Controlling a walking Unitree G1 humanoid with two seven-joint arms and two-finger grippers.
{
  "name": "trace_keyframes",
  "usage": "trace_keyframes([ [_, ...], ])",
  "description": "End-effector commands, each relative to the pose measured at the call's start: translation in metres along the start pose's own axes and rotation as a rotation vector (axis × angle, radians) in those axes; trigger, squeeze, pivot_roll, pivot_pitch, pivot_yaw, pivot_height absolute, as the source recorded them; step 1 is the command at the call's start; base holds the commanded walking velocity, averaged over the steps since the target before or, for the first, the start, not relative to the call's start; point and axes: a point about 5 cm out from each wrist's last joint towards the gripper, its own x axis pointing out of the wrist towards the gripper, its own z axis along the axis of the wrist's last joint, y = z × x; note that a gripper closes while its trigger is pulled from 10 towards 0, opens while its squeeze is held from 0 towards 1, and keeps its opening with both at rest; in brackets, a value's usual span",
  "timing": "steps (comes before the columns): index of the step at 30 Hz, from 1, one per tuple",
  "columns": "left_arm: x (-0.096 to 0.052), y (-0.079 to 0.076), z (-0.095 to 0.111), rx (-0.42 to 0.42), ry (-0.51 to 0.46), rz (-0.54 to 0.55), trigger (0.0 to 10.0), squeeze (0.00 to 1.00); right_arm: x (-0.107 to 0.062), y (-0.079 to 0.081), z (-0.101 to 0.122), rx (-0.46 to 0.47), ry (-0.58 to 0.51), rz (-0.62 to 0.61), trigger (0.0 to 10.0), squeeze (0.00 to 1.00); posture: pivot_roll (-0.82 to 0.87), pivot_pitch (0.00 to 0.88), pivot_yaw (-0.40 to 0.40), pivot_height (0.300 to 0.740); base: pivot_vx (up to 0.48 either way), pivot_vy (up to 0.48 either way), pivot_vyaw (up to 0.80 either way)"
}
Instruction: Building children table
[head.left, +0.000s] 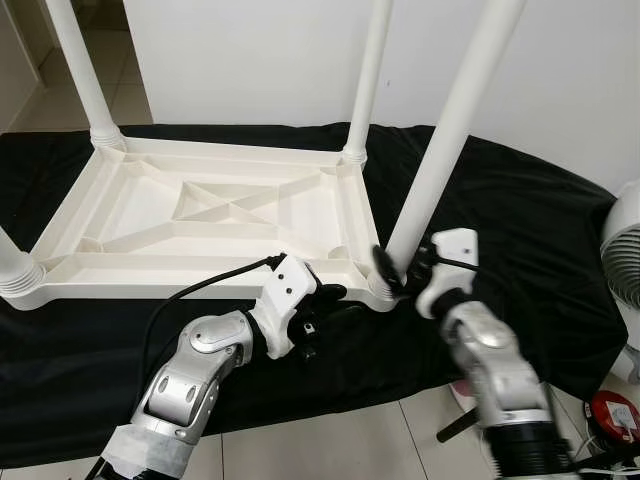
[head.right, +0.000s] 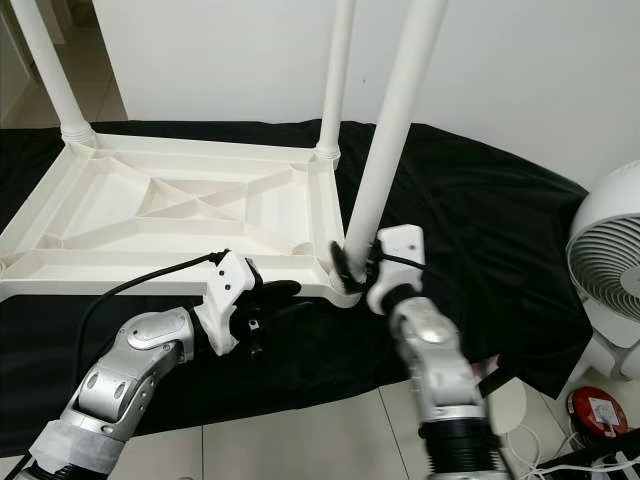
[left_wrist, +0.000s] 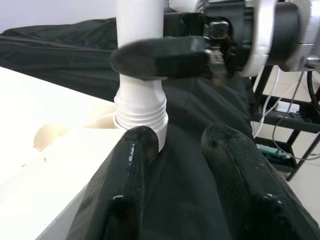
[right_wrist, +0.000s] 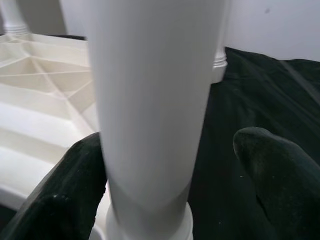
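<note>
A white plastic table (head.left: 130, 215) lies upside down on a black cloth (head.left: 520, 230), its legs pointing up. My right gripper (head.left: 392, 268) is open around the base of the near-right leg (head.left: 445, 140), just above its corner socket. In the right wrist view one finger (right_wrist: 75, 175) touches that leg (right_wrist: 150, 100) and the other finger (right_wrist: 275, 170) stands apart from it. My left gripper (head.left: 325, 300) is open and holds nothing. It rests low over the cloth at the table's front rim, beside the same corner, and its fingers (left_wrist: 125, 170) point at the ribbed leg base (left_wrist: 141, 107).
Two more legs rise at the far-left (head.left: 82, 70) and far-right (head.left: 370, 70) corners, and another leg's base stands at the near left (head.left: 15, 268). A white fan (head.right: 610, 285) stands on the right, above a red item (head.left: 615, 415) on the tiled floor. A white wall lies behind.
</note>
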Motion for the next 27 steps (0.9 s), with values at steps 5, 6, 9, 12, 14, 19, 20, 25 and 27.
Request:
trace_keyframes([
  [5,0.003,-0.001,0.001,0.001,-0.006,-0.001,10.0,0.0,-0.001,-0.01,-0.005,-0.033,0.022,0.135,10.0,0.0,0.02,0.017,-0.071,0.74,0.0,0.0,0.0],
  [6,0.003,-0.001,0.001,0.001,-0.006,-0.001,10.0,0.0,-0.001,-0.01,-0.005,-0.033,0.022,0.135,10.0,0.0,0.02,0.017,-0.071,0.74,0.0,0.0,0.0],
  [9,0.004,-0.002,0.001,0.001,-0.009,-0.006,10.0,0.0,0.003,-0.011,-0.008,-0.044,0.036,0.2,10.0,0.0,0.02,0.014,-0.071,0.74,0.0,0.0,0.0],
  [12,0.005,-0.003,0.001,0.003,-0.009,-0.014,10.0,0.0,0.008,-0.009,-0.013,-0.049,0.052,0.266,10.0,0.0,0.03,0.006,-0.069,0.74,0.0,0.0,0.0],
  [14,0.005,-0.003,0.001,0.006,-0.009,-0.016,10.0,0.0,0.013,-0.007,-0.015,-0.071,0.064,0.304,10.0,0.0,0.03,0.006,-0.072,0.74,0.0,0.0,0.0],
  [19,0.005,-0.003,0.001,0.012,-0.007,-0.011,10.0,0.0,0.024,-0.005,-0.018,-0.079,0.092,0.354,10.0,0.0,0.05,0.007,-0.08,0.74,0.0,0.0,0.0],
  [20,0.004,-0.002,0.002,0.014,-0.008,-0.005,10.0,0.0,0.026,-0.003,-0.02,-0.072,0.104,0.364,10.0,0.0,0.05,0.008,-0.082,0.74,0.0,0.0,0.0],
  [25,0.003,-0.002,0.002,0.015,-0.008,0.005,10.0,0.0,0.028,-0.002,-0.025,-0.062,0.122,0.388,4.6,0.0,0.05,0.009,-0.085,0.74,0.0,0.0,0.0],
  [27,0.002,-0.002,0.002,0.014,-0.009,0.011,10.0,0.0,0.028,-0.003,-0.027,-0.052,0.127,0.395,0.0,0.0,0.06,0.015,-0.088,0.74,0.0,0.0,0.0],
])
